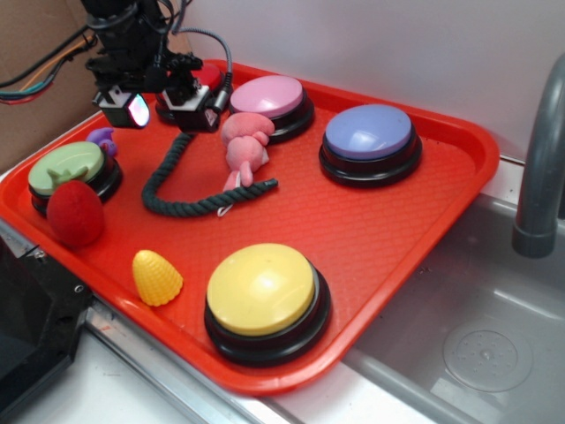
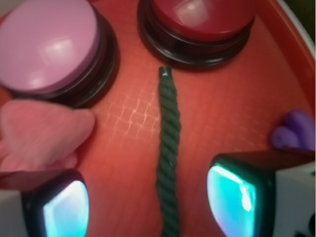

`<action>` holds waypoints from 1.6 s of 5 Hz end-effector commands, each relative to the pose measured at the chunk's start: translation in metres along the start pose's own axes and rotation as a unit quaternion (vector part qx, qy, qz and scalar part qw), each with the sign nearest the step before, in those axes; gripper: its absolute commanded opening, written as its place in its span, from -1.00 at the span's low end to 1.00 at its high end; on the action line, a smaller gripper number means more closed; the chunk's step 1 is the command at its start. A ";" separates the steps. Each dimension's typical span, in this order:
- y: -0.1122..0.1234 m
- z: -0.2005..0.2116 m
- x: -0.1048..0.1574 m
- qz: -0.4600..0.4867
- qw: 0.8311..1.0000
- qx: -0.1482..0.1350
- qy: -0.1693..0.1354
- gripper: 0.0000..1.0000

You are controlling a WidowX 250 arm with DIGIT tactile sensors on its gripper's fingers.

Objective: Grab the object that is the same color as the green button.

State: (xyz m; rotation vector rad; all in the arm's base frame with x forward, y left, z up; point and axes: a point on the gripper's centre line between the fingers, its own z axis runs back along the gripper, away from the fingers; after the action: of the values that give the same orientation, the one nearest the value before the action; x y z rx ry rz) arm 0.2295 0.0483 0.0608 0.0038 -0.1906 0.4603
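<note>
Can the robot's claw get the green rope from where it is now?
Probably yes. The gripper hangs open right over the green rope, one finger on each side, nothing covering the rope. The pink plush toy lies close but off to the side.

From my wrist camera, I see the dark green rope (image 2: 168,158) running straight up the red tray (image 2: 237,98), its tip just short of the red button (image 2: 200,22). My gripper (image 2: 148,202) hangs open, one glowing fingertip (image 2: 64,207) on each side of the rope. The pink button (image 2: 47,42) sits upper left, the pink plush toy (image 2: 42,136) below it, a purple object (image 2: 295,131) at right.
</note>
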 end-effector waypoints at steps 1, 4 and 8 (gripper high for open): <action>0.017 -0.033 0.014 0.018 0.999 0.034 0.023 1.00; 0.017 -0.031 0.017 0.041 0.999 0.030 0.013 -1.00; 0.015 -0.004 0.023 0.048 0.999 0.017 0.012 -1.00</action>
State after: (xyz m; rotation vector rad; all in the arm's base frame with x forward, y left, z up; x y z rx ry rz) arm 0.2367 0.0603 0.0438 0.0174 -0.0925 0.5459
